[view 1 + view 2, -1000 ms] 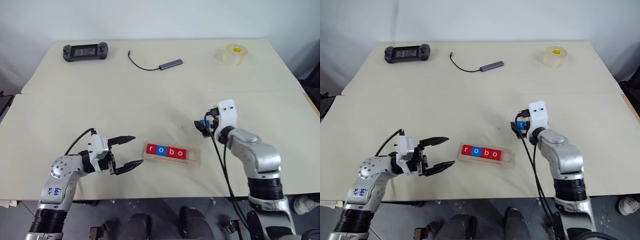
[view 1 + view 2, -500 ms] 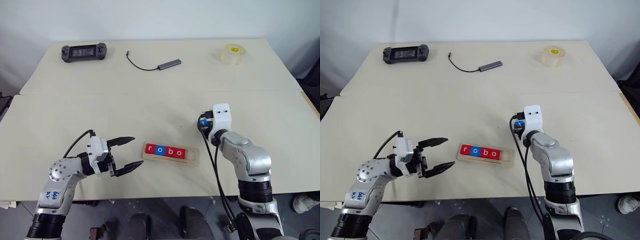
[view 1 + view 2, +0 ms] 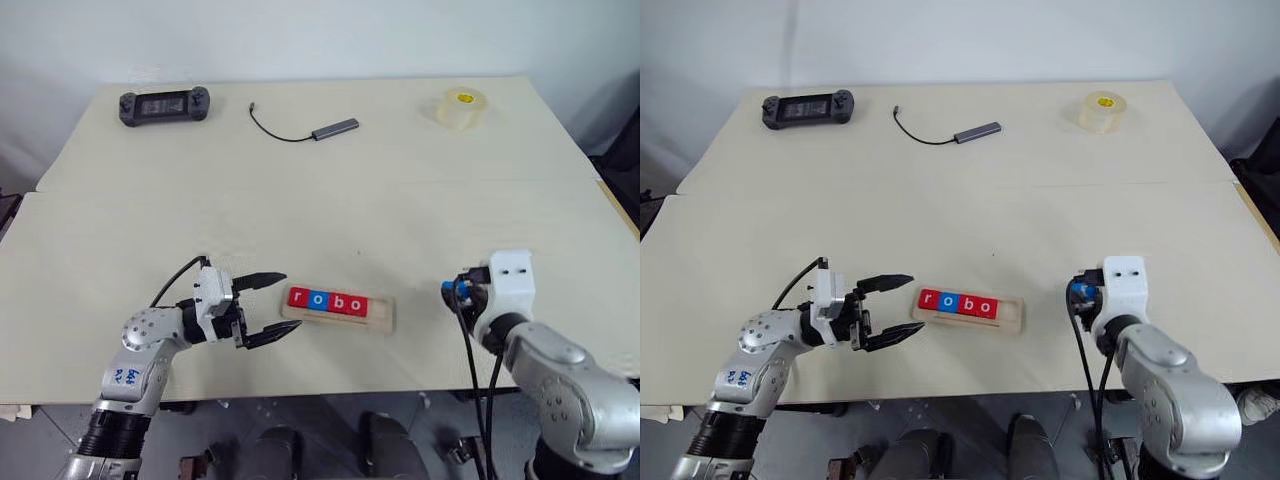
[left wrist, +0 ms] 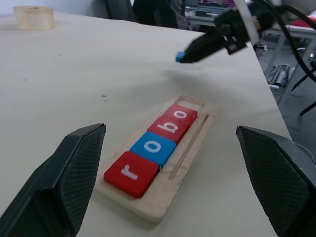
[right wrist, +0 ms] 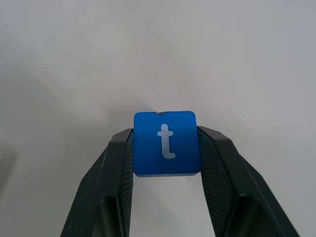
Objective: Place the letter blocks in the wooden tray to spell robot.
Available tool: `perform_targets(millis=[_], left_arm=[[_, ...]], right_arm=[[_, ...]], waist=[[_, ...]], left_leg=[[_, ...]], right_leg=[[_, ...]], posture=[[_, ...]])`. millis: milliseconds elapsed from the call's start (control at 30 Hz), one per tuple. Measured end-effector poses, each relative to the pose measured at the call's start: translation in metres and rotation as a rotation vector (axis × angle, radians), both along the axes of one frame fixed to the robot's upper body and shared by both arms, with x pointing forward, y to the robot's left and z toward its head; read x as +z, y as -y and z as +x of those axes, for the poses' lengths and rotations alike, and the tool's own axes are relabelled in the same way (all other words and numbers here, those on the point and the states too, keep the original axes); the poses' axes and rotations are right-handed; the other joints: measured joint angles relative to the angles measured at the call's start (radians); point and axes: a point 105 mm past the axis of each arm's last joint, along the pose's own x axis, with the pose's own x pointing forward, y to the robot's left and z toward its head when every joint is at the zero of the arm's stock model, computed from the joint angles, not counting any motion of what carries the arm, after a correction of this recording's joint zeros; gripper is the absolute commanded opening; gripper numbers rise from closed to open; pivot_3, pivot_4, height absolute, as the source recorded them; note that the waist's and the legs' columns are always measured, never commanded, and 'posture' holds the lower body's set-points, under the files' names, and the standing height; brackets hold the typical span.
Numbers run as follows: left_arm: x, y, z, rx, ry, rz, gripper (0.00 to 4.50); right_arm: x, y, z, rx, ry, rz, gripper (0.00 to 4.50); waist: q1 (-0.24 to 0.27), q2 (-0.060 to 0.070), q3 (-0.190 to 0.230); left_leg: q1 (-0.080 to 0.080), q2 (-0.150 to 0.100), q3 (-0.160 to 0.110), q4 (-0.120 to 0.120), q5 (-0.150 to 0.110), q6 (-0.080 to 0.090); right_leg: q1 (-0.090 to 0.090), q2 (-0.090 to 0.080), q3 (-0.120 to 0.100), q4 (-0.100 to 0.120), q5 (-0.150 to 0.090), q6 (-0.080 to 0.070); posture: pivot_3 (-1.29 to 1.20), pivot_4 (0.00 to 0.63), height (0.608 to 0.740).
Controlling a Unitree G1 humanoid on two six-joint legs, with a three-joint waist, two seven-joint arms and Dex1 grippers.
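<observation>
Pulled back toward the counter's near right edge, right tool (image 5: 167, 148) clamping the small blue "t" letter block (image 5: 166, 142), with the pale wooden tray's (image 3: 385, 318) last slot unfilled; left tool (image 3: 278, 307) open.

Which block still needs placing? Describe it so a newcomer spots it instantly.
On the cream table, right of the wooden tray, find the right tool. Pinched between its black fingers is the blue t block, the sole letter outside the tray.
</observation>
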Motion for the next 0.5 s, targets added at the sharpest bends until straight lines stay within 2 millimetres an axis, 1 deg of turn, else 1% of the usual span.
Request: perform_targets(millis=[33, 100, 133, 200, 233, 300, 400, 500], left_arm=[[0.001, 0.000, 0.001, -0.006, 0.003, 0.001, 4.50], [0.000, -0.001, 0.003, -0.010, -0.004, 0.002, 4.50], [0.000, -0.001, 0.004, -0.013, -0.004, 0.003, 4.50], [0.001, -0.001, 0.005, -0.019, 0.000, 0.004, 4.50], [0.001, -0.001, 0.006, -0.019, 0.001, 0.004, 4.50], [0.000, -0.002, 0.006, -0.016, 0.000, 0.004, 4.50], [-0.001, -0.003, 0.006, -0.011, -0.001, 0.004, 4.50], [-0.001, -0.004, 0.006, -0.008, 0.000, 0.004, 4.50]], right_arm=[[0.000, -0.001, -0.001, -0.007, -0.001, 0.006, 1.54], [-0.002, -0.006, -0.001, -0.015, -0.001, 0.034, 2.19], [-0.004, -0.009, -0.002, -0.010, -0.004, 0.054, 2.41], [-0.006, -0.018, -0.003, 0.027, -0.013, 0.082, 3.05], [-0.006, -0.022, -0.004, 0.069, -0.017, 0.092, 3.44], [-0.004, -0.023, -0.006, 0.127, -0.027, 0.086, 4.05], [0.005, -0.018, -0.007, 0.222, -0.017, 0.051, 4.05], [0.023, -0.007, -0.005, 0.412, 0.008, -0.090, 4.05]], waist=[[0.001, 0.000, 0.000], [0.001, 0.000, 0.000], [0.001, 0.000, 0.000], [0.001, 0.000, 0.000], [0.001, 0.000, 0.000], [0.001, 0.000, 0.000], [0.002, 0.000, 0.000], [0.003, 0.000, 0.000]], left_leg=[[0.000, 0.000, 0.000, 0.000, 0.000, 0.000], [0.001, -0.001, 0.000, 0.000, 0.000, 0.000], [0.001, -0.001, 0.000, 0.000, 0.000, 0.000], [0.001, -0.001, 0.000, 0.000, 0.000, 0.000], [0.001, -0.001, 0.000, 0.000, 0.000, 0.000], [0.000, -0.001, 0.000, 0.000, 0.000, 0.001], [0.000, -0.001, 0.000, 0.000, 0.000, 0.001], [0.000, -0.002, 0.000, 0.000, 0.000, 0.002]], right_leg=[[0.000, 0.000, 0.000, 0.000, 0.000, 0.000], [0.000, 0.000, 0.000, 0.000, 0.000, 0.000], [0.000, 0.000, 0.000, 0.001, 0.000, 0.000], [0.000, 0.000, 0.000, 0.001, 0.000, 0.000], [0.000, 0.000, 0.000, 0.001, 0.000, 0.000], [0.000, -0.001, 0.001, 0.000, 0.000, 0.000], [0.001, -0.001, 0.000, 0.000, 0.000, 0.000], [0.001, -0.001, 0.000, -0.003, 0.000, 0.000]], posture=[[0.00, 0.150, 0.740], [0.00, 0.150, 0.740], [0.00, 0.150, 0.740], [0.00, 0.150, 0.740], [0.00, 0.150, 0.740], [0.00, 0.150, 0.740], [0.00, 0.150, 0.740], [0.00, 0.150, 0.740]])
